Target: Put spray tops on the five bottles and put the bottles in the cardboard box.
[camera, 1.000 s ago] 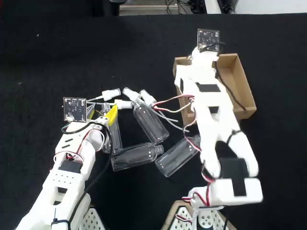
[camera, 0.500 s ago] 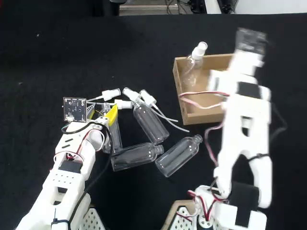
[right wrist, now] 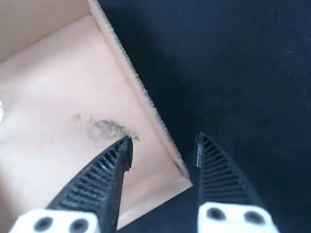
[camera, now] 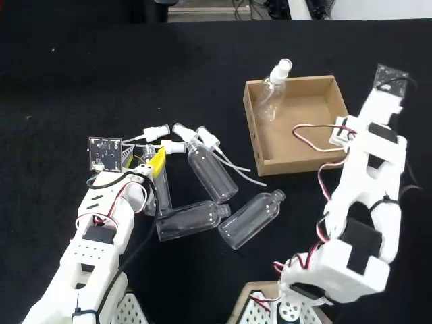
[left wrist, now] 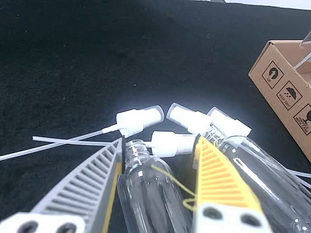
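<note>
My left gripper [camera: 152, 167] [left wrist: 159, 141] is part open over a clear bottle [left wrist: 148, 194] with a bare neck, which lies on the black table. Several loose white spray tops [left wrist: 138, 119] with thin tubes lie just past that neck. Beside it lies another bottle [camera: 210, 174] with a white top at its neck. Two more uncapped bottles [camera: 192, 219] [camera: 250, 217] lie nearer the arms' bases. One bottle with a spray top [camera: 270, 94] leans in the far left corner of the cardboard box [camera: 251, 131]. My right gripper [right wrist: 163, 145] hangs open and empty over the box's wall [right wrist: 146, 102].
The right arm [camera: 368, 175] stands on the right of the box. Black cloth covers the table, with free room to the far left and beyond the box. The arms' bases sit at the near edge.
The right arm swung from over the box to its right side, uncovering the topped bottle left in the box. The left arm and its bottle have not moved.
</note>
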Controlling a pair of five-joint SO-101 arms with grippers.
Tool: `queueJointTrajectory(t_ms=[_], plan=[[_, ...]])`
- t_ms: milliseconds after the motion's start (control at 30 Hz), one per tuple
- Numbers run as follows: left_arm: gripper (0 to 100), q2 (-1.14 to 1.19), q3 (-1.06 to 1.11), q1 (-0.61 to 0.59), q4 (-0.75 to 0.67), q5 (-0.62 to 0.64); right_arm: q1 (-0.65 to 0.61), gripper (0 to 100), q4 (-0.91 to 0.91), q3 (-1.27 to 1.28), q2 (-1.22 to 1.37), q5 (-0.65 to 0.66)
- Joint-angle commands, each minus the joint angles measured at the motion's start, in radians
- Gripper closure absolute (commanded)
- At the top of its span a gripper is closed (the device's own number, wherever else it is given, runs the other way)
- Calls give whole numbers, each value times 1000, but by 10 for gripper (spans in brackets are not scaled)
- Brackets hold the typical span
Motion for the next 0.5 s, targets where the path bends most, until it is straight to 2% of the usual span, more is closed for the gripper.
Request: queueJointTrajectory(t_ms=[0,467], plan=[[770,-3,-10,5,-17,0,43,828,-31,-56,1,11],[770,-3,-10,4,-17,-2,63,831,86,-56,1,11]])
